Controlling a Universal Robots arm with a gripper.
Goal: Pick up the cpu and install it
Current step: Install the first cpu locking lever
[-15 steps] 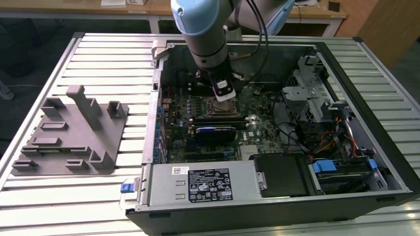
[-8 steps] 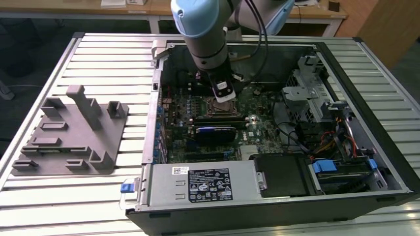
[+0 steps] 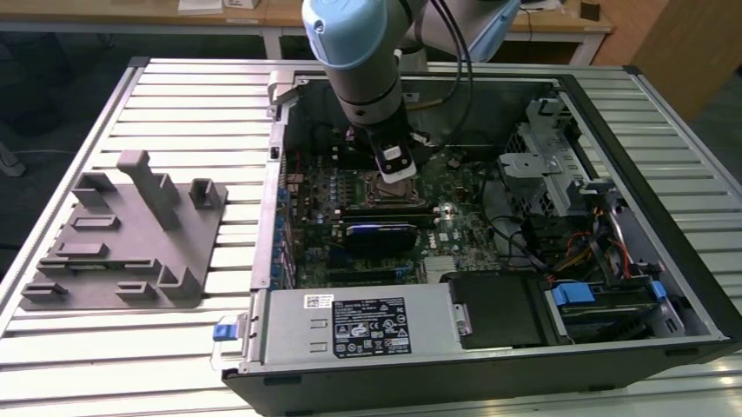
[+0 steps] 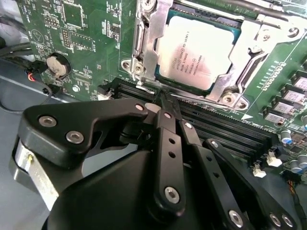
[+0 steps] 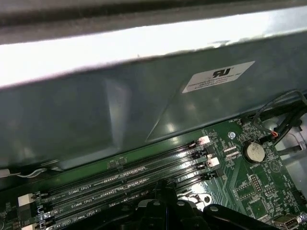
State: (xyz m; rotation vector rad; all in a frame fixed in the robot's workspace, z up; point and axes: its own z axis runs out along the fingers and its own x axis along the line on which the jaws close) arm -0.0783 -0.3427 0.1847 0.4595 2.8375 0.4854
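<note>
Silvery cpu [image 4: 196, 51] sits in its socket [image 4: 148, 45], just beyond the shut jaws.

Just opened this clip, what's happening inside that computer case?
A single robot arm reaches down into an open computer case lying on a slatted table. Its tool sits over the motherboard, right by the memory slots. In the second wrist view the cpu already lies in its socket, with the metal retention frame around it. The tool holds nothing; its fingers are closed together just short of the socket's edge.
</note>
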